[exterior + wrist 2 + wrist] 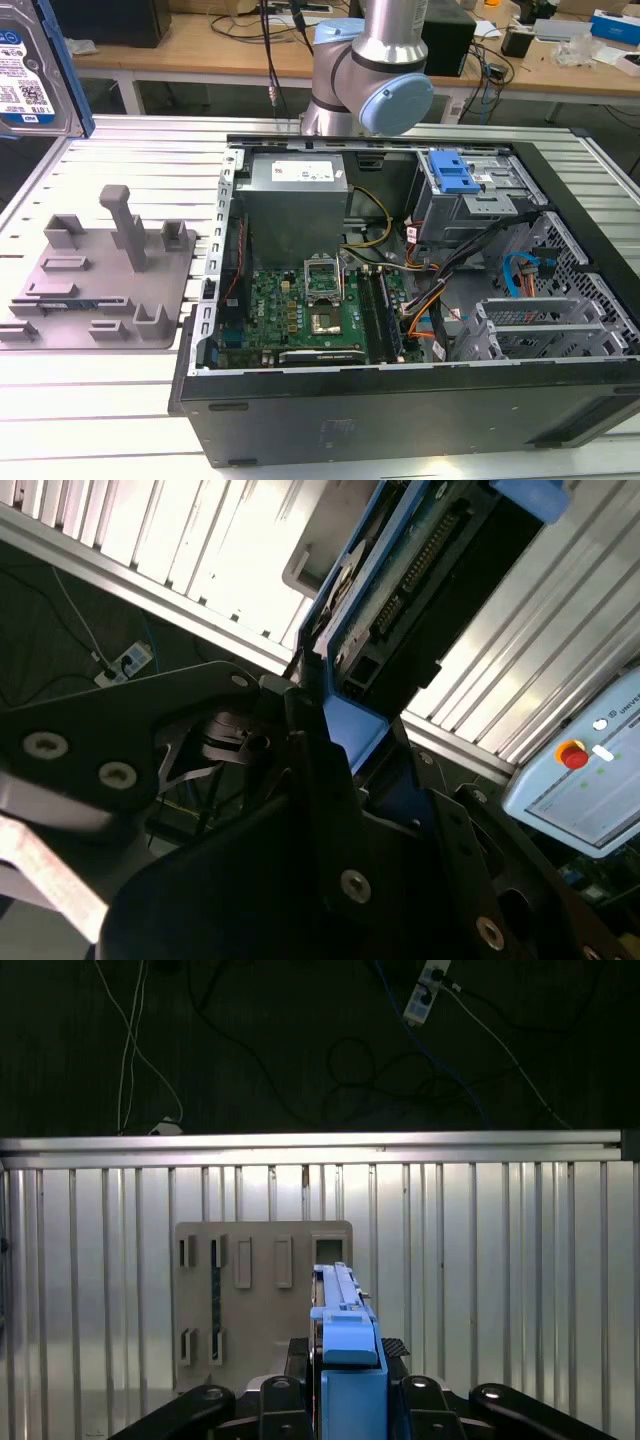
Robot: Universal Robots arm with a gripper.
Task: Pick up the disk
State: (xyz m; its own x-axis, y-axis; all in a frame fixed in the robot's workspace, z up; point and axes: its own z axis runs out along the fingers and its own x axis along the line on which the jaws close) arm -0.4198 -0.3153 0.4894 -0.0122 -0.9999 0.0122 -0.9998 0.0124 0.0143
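The disk (pixel 30 70) is hanging in the air at the far corner of the exterior view's left, high above the slatted metal surface (pixel 100 400), with its white-and-blue label facing outward and a blue rail running down its edge. That height tells me it is already lifted clear; nothing is propping it from below.

In both wrist views the reason is showing. The hand (pixel 345 1385) is clenched on the disk (pixel 345 1330), pinching it edge-on by its blue side rail, so in the first wrist view the drive is appearing as a thin blue strip rising from between the black fingers (pixel 275 1400). Gripping it across the thin dimension is, I would judge, what lets it hang upright without swinging. In the second wrist view the disk (pixel 420 590) is turning its underside toward the camera, with its connector row showing, and the hand (pixel 345 750) is closing round the blue rail at its lower end.

Directly beneath, the grey fixture (pixel 262 1305) with its slots is lying flat on the surface, and the disk is hovering above it, apart from it. In the exterior view the grey fixture (pixel 100 290) is holding a thin memory module beside the open computer case (pixel 400 290).
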